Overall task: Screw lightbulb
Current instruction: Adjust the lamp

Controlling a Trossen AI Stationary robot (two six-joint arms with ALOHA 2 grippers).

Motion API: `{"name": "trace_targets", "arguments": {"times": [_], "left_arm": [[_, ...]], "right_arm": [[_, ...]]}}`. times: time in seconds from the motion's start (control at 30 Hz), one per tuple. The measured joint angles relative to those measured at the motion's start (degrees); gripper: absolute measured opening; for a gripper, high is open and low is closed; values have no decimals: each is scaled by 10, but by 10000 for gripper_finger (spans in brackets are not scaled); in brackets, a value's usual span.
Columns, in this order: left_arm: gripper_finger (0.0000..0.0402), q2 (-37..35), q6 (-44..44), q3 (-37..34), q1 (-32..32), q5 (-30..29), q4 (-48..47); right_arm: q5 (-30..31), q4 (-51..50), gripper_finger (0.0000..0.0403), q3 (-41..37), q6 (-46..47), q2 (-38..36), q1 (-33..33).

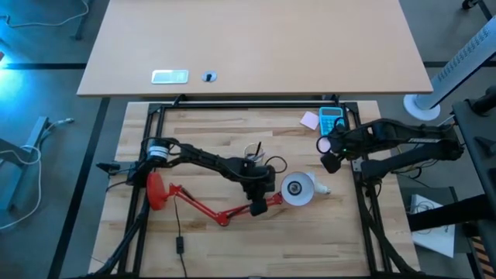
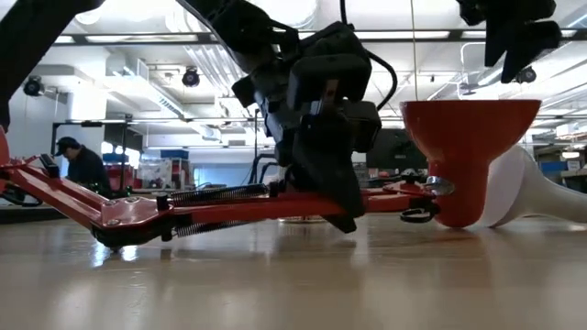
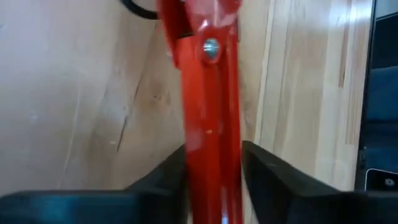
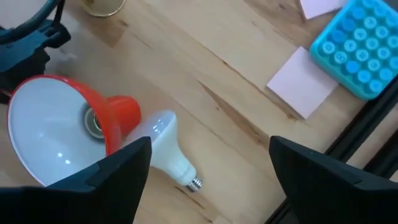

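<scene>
Your left tool (image 1: 259, 208) sits low at the table (image 1: 232, 240) centre, over the red desk lamp's arm (image 1: 203, 206). In the left wrist view both fingers (image 3: 273, 186) flank the red arm (image 3: 208, 124), one on each side; contact looks likely but you can't confirm it, since the shot is blurred. So: narrow around the lamp arm, grip not certain. In the low view the left tool (image 2: 326, 197) is a dark mass in front of the lamp arm (image 2: 220, 203), hiding the spot where they meet.

Right tool (image 1: 327, 153) hovers above the table, right of the lamp shade (image 1: 297, 188), fingers (image 4: 118, 168) spread wide w/ nothing between them. In the low view only its underside shows at the top right corner.

The lightbulb (image 4: 163, 144) lies on its side on the table, touching the shade's (image 4: 56, 130) outer rim, threaded base pointing away from the shade. It's not in the socket (image 4: 92, 122), which shows bare inside the shade. From above only a bit of the bulb (image 1: 319, 188) pokes out right of the shade. In the low view the bulb (image 2: 541, 197) is half hidden behind the red cone (image 2: 468, 156), right part cut off.

Blue calculator (image 4: 357, 46) and pink sticky notes (image 4: 305, 84) sit toward the far right of the table. A small clear cup (image 1: 254, 150) is partly hidden by the left arm. A person (image 2: 83, 165) shows far back in the room, too small for detail.
</scene>
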Motion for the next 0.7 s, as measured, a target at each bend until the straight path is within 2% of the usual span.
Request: {"name": "trace_targets", "arguments": {"times": [0.1,0.23,0.47,0.7], "left_arm": [[68,-1,-6,0,0,17,1],[42,-15,5,2,-1,37,7],[32,-43,6,21,1,6,-10],[29,-72,12,66,0,-29,-82]], "right_arm": [[0,2,314,12,-26,-1,0],[1,2,304,34,-54,1,0],[1,1,306,43,-63,1,0],[0,2,306,44,-64,1,0]]}}
